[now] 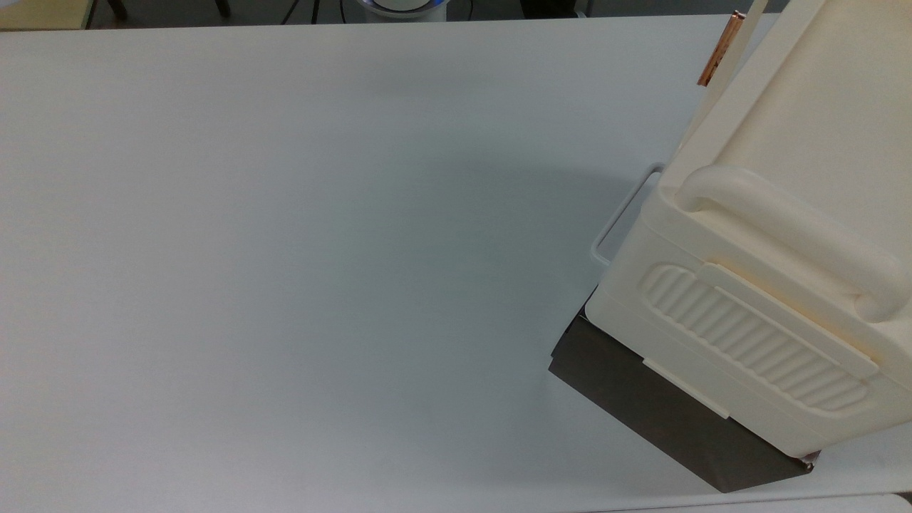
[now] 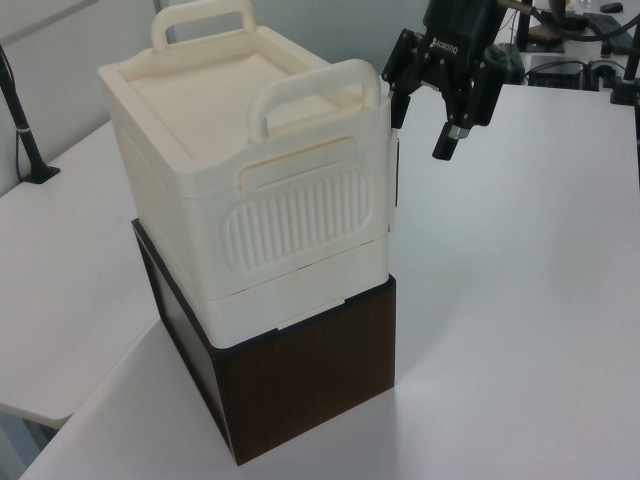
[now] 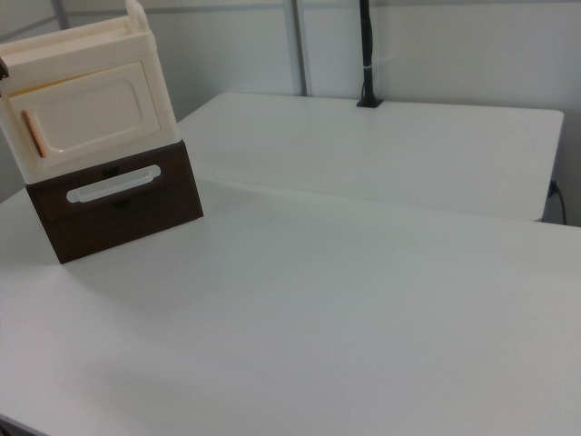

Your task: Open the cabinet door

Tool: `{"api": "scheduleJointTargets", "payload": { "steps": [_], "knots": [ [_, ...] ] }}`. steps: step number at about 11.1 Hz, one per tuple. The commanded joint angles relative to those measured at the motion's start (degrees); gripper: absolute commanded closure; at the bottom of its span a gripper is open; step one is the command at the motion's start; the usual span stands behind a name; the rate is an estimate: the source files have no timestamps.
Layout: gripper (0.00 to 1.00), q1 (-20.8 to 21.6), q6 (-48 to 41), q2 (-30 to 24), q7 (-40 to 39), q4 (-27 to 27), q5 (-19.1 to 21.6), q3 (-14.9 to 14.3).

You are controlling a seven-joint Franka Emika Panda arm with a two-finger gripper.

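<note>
The cream cabinet point(image 2: 250, 170) stands on a dark brown base point(image 2: 310, 390) at the left view's left. Its cabinet door point(image 3: 91, 113) faces the right view's camera, with a copper bar handle point(image 3: 34, 134) near the door's left edge there. In the top view the copper handle point(image 1: 719, 48) sticks out at the cabinet's point(image 1: 784, 249) far corner. The door's edge point(image 2: 395, 175) shows as a thin cream strip, standing slightly out from the box. My black gripper point(image 2: 425, 118) hangs open just beside that edge's top, one fingertip point(image 2: 399, 105) close against it.
A white wire loop handle point(image 3: 113, 183) sits on the dark drawer front under the door, also seen as the loop handle point(image 1: 622, 214) from above. The white table point(image 1: 299, 271) spreads wide in front of the cabinet. A black pole point(image 3: 368, 54) stands at the far table edge.
</note>
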Motion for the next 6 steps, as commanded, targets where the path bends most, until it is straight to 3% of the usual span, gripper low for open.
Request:
{"api": "scheduleJointTargets", "payload": {
  "steps": [1,6],
  "knots": [
    [0.00,-0.2,2.2,0.3,0.5,-1.5,-0.4,-0.2],
    [0.00,-1.1,-4.0,-1.2,0.5,-2.3,-0.3,-1.0]
  ]
}}
